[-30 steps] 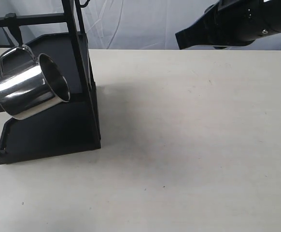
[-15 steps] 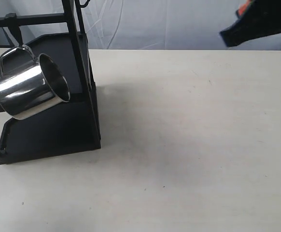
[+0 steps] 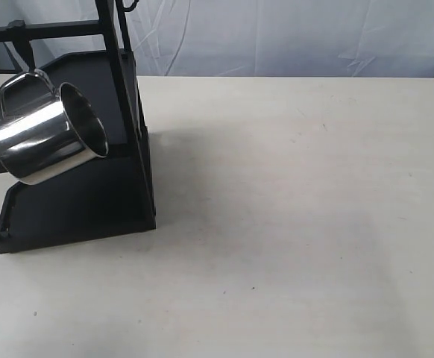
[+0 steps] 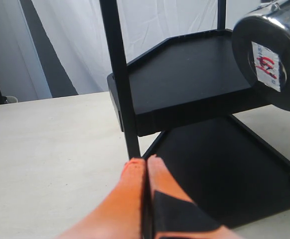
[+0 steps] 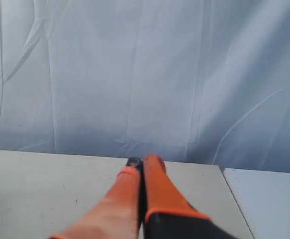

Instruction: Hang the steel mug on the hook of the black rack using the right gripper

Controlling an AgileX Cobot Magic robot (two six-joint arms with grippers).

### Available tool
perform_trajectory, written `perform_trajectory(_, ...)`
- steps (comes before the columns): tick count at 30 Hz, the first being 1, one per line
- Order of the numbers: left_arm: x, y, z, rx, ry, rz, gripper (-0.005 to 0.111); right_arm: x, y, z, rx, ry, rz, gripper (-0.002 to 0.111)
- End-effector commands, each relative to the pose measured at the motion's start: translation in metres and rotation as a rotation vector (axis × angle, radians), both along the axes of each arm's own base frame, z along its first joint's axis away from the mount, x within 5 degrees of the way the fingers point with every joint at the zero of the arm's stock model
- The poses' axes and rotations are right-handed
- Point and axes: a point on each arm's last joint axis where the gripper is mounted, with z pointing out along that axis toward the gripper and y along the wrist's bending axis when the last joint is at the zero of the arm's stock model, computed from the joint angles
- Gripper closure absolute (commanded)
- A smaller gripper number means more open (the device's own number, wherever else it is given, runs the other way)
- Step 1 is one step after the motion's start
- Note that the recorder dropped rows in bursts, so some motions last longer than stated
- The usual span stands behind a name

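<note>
The steel mug (image 3: 47,136) hangs tilted by its looped handle from the hook (image 3: 26,54) under the black rack's (image 3: 90,201) top bar, mouth turned toward the table. Its base with a sticker (image 4: 273,59) shows in the left wrist view. My right gripper (image 5: 141,164) is shut and empty, facing the white backdrop over the table's far edge; it is out of the exterior view. Also shut with nothing between its orange pads, my left gripper (image 4: 146,162) points at a rack post (image 4: 120,79) near the lower tray.
The beige table (image 3: 299,209) stretches right of the rack. A white cloth backdrop (image 3: 277,37) stands behind it. A curled hook (image 3: 128,6) tops the rack's upright post. A second lighter surface (image 5: 269,199) adjoins the table's edge in the right wrist view.
The right arm has drawn back up and to the right, leaving the exterior view. The mug stays hanging on the rack, unmoved.
</note>
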Motion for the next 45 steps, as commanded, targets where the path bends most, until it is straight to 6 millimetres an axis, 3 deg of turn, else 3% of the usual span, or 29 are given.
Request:
perform_trajectory(1, 0.0, 0.0, 0.0, 0.0, -0.002, -0.005, 0.105, -0.019, -0.002, -0.033, 0.008, 0.003, -0.016, 0.108)
perform_trajectory(5, 0.0, 0.0, 0.0, 0.0, -0.002, -0.005, 0.105, -0.007, 0.002, -0.069, 0.044, 0.051, 0.018, 0.108)
perform_trajectory(13, 0.0, 0.0, 0.0, 0.0, -0.002, -0.005, 0.105, 0.02, 0.015, -0.128, 0.165, -0.086, 0.128, 0.108)
perform_trajectory(28, 0.0, 0.0, 0.0, 0.0, -0.002, -0.005, 0.105, -0.003, 0.012, -0.243, 0.192, 0.037, 0.103, 0.108)
perform_trajectory(33, 0.0, 0.0, 0.0, 0.0, -0.002, -0.005, 0.105, -0.007, 0.012, -0.245, 0.212, 0.05, 0.102, 0.108)
perform_trajectory(37, 0.0, 0.0, 0.0, 0.0, -0.002, -0.005, 0.105, -0.011, 0.014, -0.257, 0.255, 0.187, 0.091, 0.108)
perform_trajectory(45, 0.0, 0.0, 0.0, 0.0, -0.002, -0.005, 0.105, -0.011, 0.015, -0.257, 0.309, 0.195, 0.093, 0.108)
